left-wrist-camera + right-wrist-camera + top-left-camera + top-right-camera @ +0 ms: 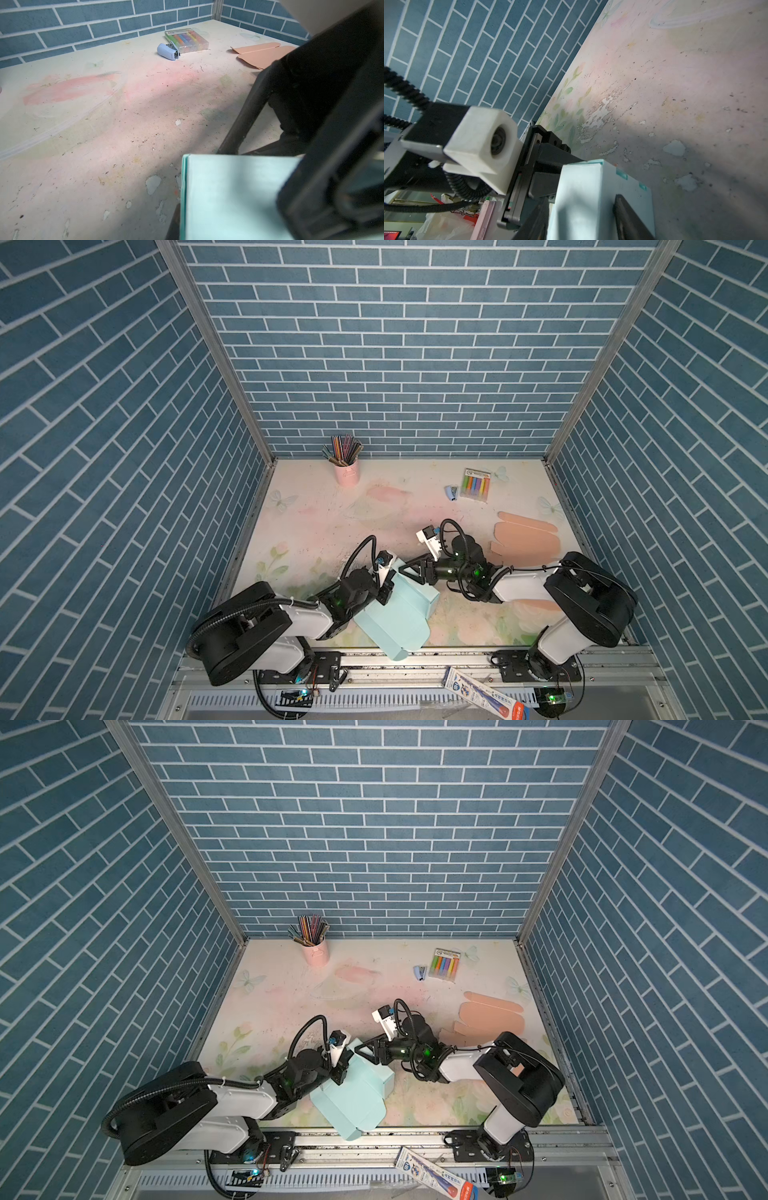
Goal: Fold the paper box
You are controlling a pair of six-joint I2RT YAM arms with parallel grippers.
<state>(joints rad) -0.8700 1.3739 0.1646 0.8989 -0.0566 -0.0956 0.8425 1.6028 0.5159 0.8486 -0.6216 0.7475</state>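
Observation:
The light blue paper box (399, 610) (353, 1094), partly folded, lies tilted at the table's front edge between both arms. My left gripper (384, 591) (340, 1069) is shut on a thin wall of the box (228, 197) at its left side; in the left wrist view only one dark finger (174, 218) shows beside the wall's edge, at my left gripper (182, 220). My right gripper (409, 570) (365, 1048) reaches in from the right and straddles the box's far end (581, 187). Its fingers (629, 216) press on opposite faces, so my right gripper (581, 220) is shut on the box.
A flat peach box blank (525, 539) (490, 1015) (264, 54) lies at the right behind the right arm. A pack of markers (476, 485) (187, 40) and a small blue stapler (452, 492) (168, 51) sit at the back. A pink cup of pencils (346, 472) stands at the back left.

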